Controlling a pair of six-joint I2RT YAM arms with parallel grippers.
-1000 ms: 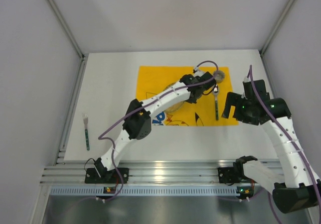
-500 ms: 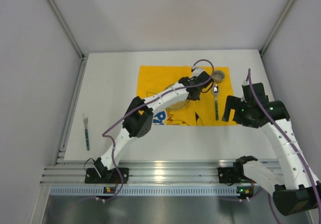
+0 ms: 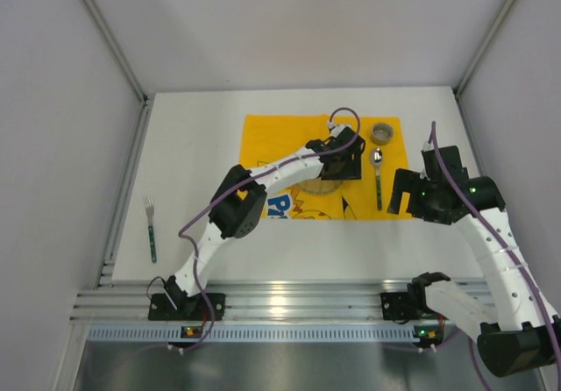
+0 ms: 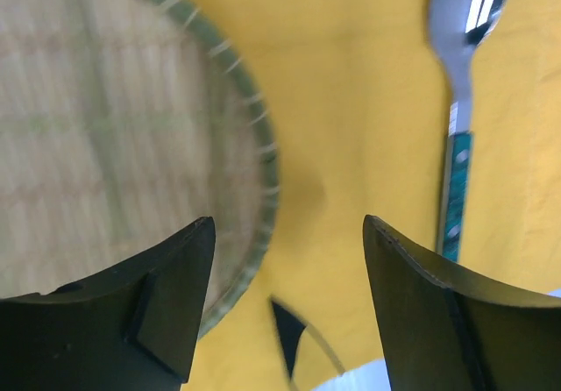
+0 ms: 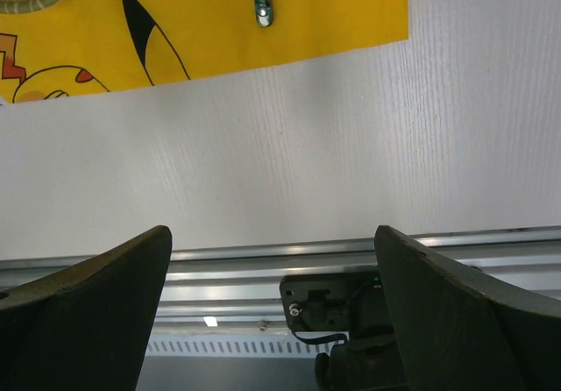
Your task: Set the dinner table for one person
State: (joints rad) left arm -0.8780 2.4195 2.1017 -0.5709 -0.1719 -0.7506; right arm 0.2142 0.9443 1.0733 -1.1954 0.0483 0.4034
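Over placemat (image 4: 351, 102), left fingers (image 4: 149, 312) apart, empty

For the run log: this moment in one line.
left gripper open above plate edge | right gripper open, empty | spoon on placemat | fork on dinner table

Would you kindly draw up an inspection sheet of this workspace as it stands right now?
Surface: white table, flat; yellow printed placemat spread at its far middle.
Job's things: woven plate on the placemat, partly under the left arm; spoon on the placemat, right of the plate; small round cup beyond the spoon; fork on bare table at the left, off the placemat.
Clutter: nothing seen.
End effectors: left end effector open and empty above the plate's rim; right end effector open and empty over bare table.
Cables: purple cables run along both arms.
Surroundings: white walls; metal rail at the near edge.
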